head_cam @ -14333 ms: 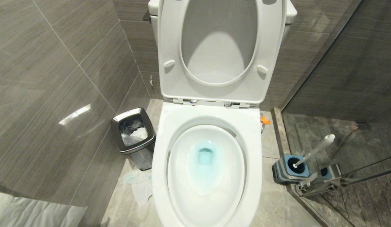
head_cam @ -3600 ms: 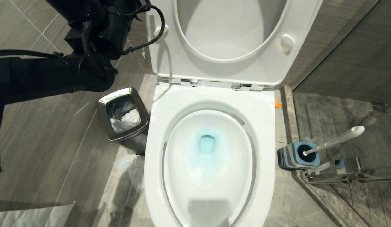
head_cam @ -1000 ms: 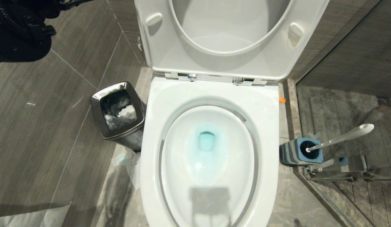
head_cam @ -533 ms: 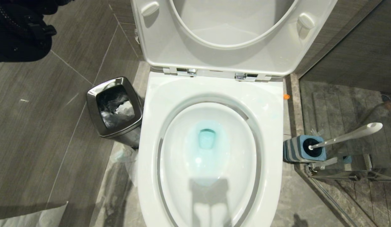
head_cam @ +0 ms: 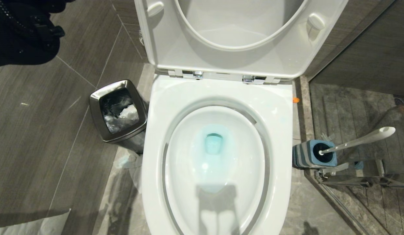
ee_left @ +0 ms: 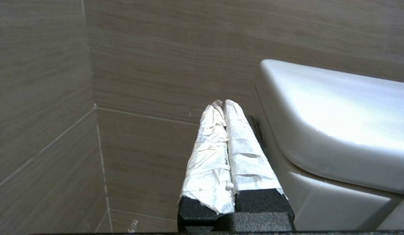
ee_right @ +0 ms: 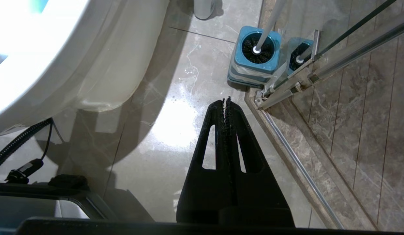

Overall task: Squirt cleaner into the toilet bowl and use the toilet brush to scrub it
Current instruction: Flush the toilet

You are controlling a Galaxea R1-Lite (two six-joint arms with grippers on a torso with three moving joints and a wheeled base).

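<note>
Toilet brush (head_cam: 358, 141) stands in holder (head_cam: 314, 159) w/ handle leaning, right of toilet bowl (head_cam: 218, 107); likely light, stiff, slick (grip mid-handle); left gripper (ee_left: 225, 106) and right gripper (ee_right: 226, 102) both clenched, empty.

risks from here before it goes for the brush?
1. The toilet brush leans in its holder right against the glass door frame; a grab from that side could knock the frame or tip the holder.
2. The left end effector, shut, sits close beside the tank; a swing toward it could strike it.
3. The bowl already holds blue cleaner; hard scrubbing might splash it.
</note>
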